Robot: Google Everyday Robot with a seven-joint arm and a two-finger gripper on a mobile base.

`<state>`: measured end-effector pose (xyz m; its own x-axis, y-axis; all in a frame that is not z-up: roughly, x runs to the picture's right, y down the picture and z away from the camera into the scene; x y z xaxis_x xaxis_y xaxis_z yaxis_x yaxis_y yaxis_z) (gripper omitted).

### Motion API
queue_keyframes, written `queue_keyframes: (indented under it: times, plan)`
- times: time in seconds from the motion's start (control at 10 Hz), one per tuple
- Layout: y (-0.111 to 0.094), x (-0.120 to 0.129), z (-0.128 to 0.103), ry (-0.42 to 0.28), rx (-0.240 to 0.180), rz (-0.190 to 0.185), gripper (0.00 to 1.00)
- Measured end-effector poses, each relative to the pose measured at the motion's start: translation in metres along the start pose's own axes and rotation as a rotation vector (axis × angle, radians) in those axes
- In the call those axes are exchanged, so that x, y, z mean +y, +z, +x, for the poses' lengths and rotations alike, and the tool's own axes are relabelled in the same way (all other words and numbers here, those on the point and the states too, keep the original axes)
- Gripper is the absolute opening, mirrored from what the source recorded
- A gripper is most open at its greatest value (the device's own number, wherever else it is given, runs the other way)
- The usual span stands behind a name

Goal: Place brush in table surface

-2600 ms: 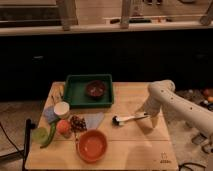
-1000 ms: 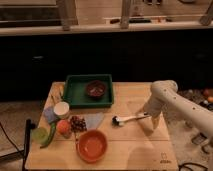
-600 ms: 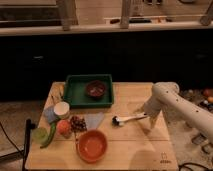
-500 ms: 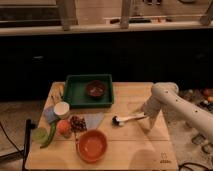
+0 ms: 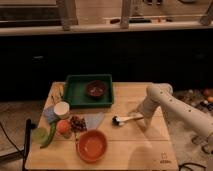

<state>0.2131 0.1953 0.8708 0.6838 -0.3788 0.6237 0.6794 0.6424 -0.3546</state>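
The brush (image 5: pixel 126 119) has a slim whitish handle and a dark round head, and is level just above or on the light tan table surface (image 5: pixel 135 147), right of centre. Its head points left toward the orange bowl (image 5: pixel 92 145). My gripper (image 5: pixel 141 119) is at the handle's right end, with the white arm (image 5: pixel 172 107) reaching in from the right. Whether the brush rests on the wood or hangs just above it cannot be told.
A dark green tray (image 5: pixel 88 92) with a dark red bowl (image 5: pixel 95 89) stands at the back. At the left are a white cup (image 5: pixel 62 109), an orange fruit (image 5: pixel 63 126), a green vegetable (image 5: pixel 50 135), dark grapes (image 5: pixel 77 123) and a bluish cloth (image 5: pixel 94 119).
The gripper has shifted slightly; nothing else has moved.
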Motion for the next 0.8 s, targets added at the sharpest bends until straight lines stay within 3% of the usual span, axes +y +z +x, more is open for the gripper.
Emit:
queue_keyframes:
  times: [0.2,0.5,0.7,0.8]
  plan:
    - [0.0038,-0.0039,0.0049,0.014,-0.002,0.009,0.46]
    - [-0.0005,-0.0019,0.0066,0.012,0.003,0.005,0.14]
    - [-0.0026,-0.0017,0.0065,0.009,0.003,0.003,0.00]
    - [-0.0027,-0.0025,0.0059,0.010,0.001,0.004,0.00]
